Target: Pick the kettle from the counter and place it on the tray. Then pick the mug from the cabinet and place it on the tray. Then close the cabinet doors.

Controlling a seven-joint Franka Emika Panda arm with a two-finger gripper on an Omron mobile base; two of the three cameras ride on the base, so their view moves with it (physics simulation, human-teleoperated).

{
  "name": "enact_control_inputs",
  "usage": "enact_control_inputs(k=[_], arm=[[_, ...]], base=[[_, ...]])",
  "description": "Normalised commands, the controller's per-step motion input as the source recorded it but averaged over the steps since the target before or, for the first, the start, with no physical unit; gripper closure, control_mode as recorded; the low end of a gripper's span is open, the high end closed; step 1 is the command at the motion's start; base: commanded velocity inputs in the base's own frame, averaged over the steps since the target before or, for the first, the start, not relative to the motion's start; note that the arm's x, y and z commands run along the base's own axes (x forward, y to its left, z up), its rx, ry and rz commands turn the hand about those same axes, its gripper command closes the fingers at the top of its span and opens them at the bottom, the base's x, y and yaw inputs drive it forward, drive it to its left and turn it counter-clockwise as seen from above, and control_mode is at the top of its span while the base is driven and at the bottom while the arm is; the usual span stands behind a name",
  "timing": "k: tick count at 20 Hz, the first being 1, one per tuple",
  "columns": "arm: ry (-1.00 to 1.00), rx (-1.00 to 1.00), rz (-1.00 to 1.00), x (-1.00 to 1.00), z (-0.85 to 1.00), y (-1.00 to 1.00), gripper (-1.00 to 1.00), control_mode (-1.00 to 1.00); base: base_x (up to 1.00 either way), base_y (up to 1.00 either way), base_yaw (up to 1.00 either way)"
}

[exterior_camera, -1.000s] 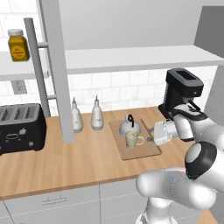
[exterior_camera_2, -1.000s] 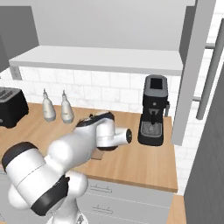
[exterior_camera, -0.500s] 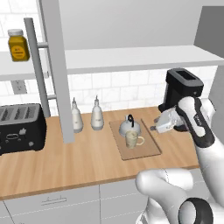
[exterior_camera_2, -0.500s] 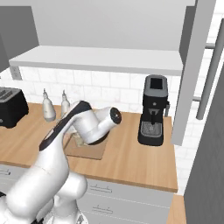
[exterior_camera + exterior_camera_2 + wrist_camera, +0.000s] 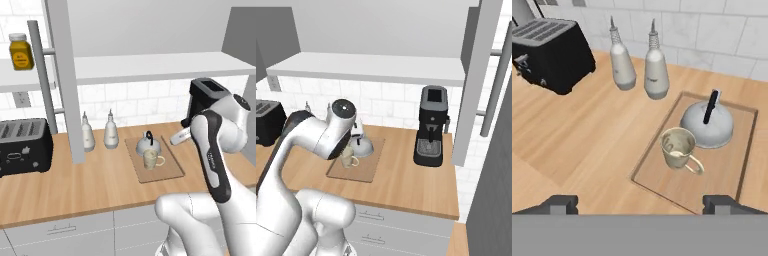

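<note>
Kettle [image 5: 707,124] upright on tray [image 5: 732,172], toward its back half; mug [image 5: 678,148] upright just in front of it on same tray, handle toward front corner, the two close together but touching or not cannot be told. Tray flat on worktop [image 5: 587,135] beside two bottles [image 5: 656,70] and toaster [image 5: 549,52]. Both placing steps judged complete. Gripper [image 5: 640,204] spread wide, holding nothing, raised above tray's near edge. Cabinet doors [image 5: 62,80] standing open, edge-on, with bar handle [image 5: 42,75] visible; jar [image 5: 21,51] on open shelf outside the cabinet. Remaining: closing both doors, left panel and right panel [image 5: 476,85]
</note>
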Motion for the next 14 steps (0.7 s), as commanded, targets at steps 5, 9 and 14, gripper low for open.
enact_control_inputs(k=[5, 9, 14], arm=[[0.26, -0.15, -0.17, -0.23, 0.51, 0.0, -1.0, -1.0], [0.12, -0.05, -0.08, -0.08, 0.12, -0.08, -1.0, -1.0], [0.0, 0.0, 0.0, -0.15, 0.02, 0.0, -1.0, -1.0]], base=[[0.0, 0.0, 0.0], [0.0, 0.0, 0.0], [0.0, 0.0, 0.0]])
